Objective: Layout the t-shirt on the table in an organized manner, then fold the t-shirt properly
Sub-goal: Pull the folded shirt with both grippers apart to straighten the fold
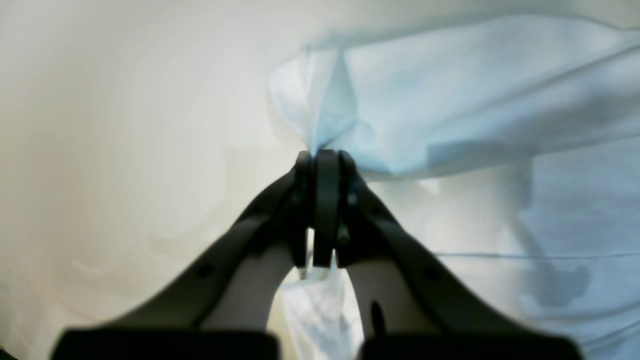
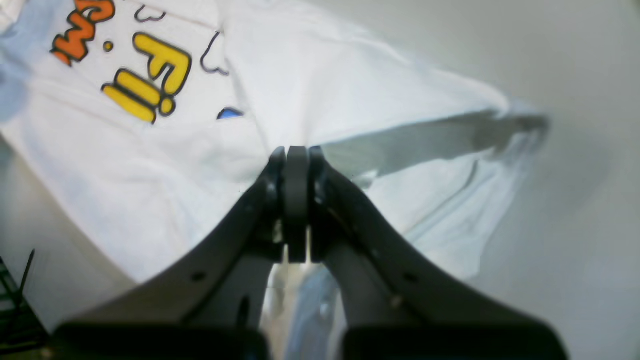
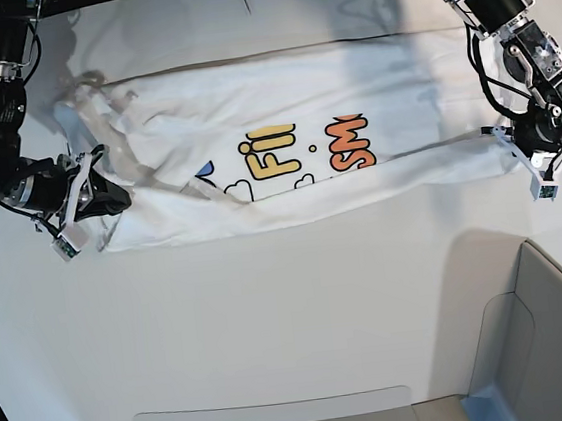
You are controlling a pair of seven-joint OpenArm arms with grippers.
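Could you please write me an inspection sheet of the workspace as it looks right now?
Surface: white table, bare in front of the shirt.
Job's things: t-shirt spread sideways, print up, front edge partly folded over, wrinkled near the right arm.
Clutter: nothing seen.
Grippers: left gripper jaws shut on the t-shirt's edge; right gripper jaws shut on the t-shirt's cloth at the opposite end.
Cables: black cables run along the left arm.
Surroundings: grey-white bin wall at the near corner.

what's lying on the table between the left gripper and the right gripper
In the base view, only the t-shirt, stretched across the table from the right gripper to the left gripper.
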